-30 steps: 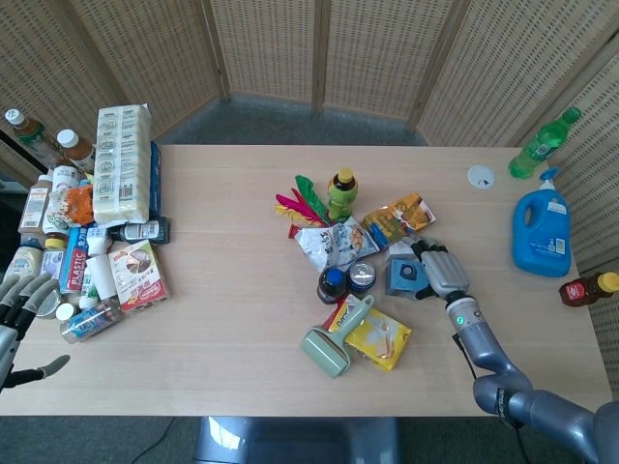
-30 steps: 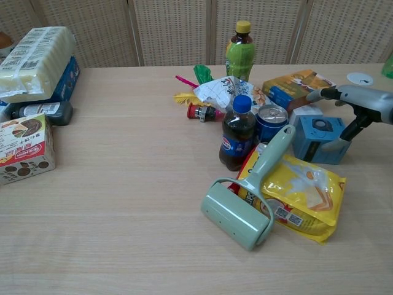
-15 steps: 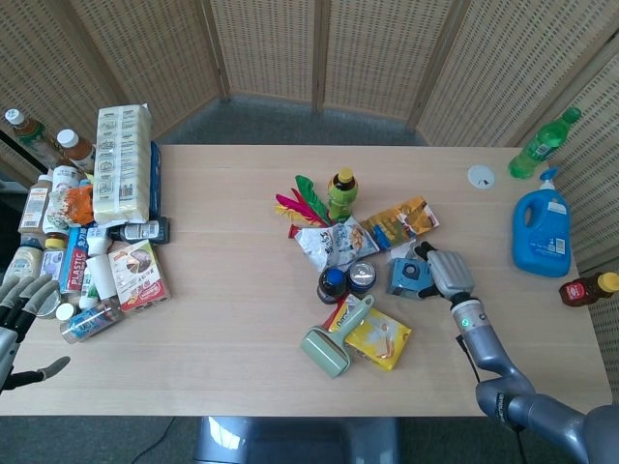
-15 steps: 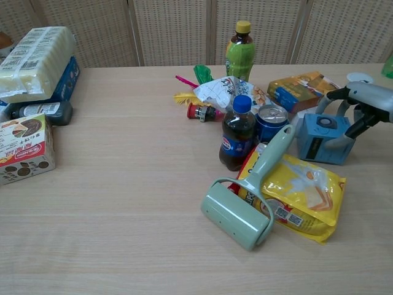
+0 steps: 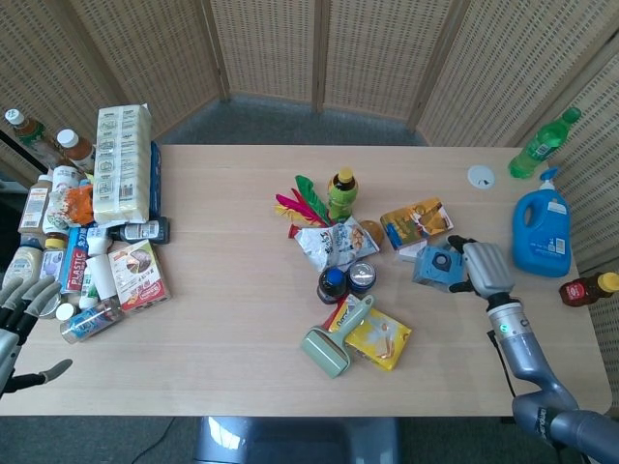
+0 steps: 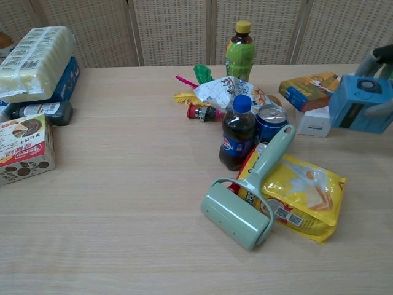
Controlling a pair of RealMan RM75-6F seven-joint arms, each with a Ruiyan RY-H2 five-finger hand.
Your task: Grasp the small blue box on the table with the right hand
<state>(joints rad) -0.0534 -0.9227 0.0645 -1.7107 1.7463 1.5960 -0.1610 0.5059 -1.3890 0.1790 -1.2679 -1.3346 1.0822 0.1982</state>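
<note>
The small blue box (image 5: 436, 266) with a round dark mark on its face is lifted off the table, held in my right hand (image 5: 480, 268), whose fingers wrap its right side. In the chest view the blue box (image 6: 360, 103) hangs at the right edge above the table, with grey fingers (image 6: 376, 110) of the right hand behind it. My left hand (image 5: 21, 305) sits low at the far left edge of the head view, off the table, fingers apart and holding nothing.
A white box (image 6: 314, 121) and an orange-blue packet (image 6: 310, 88) lie just left of the lifted box. Cola bottle (image 6: 236, 133), can (image 6: 271, 121), green lint roller (image 6: 247, 193) and yellow bag (image 6: 303, 193) crowd the centre. A blue detergent jug (image 5: 542, 235) lies at the right.
My right hand closed on the blue box, lifted it off the table and carried it to the right, uncovering a white box behind it. The left hand stayed put.
</note>
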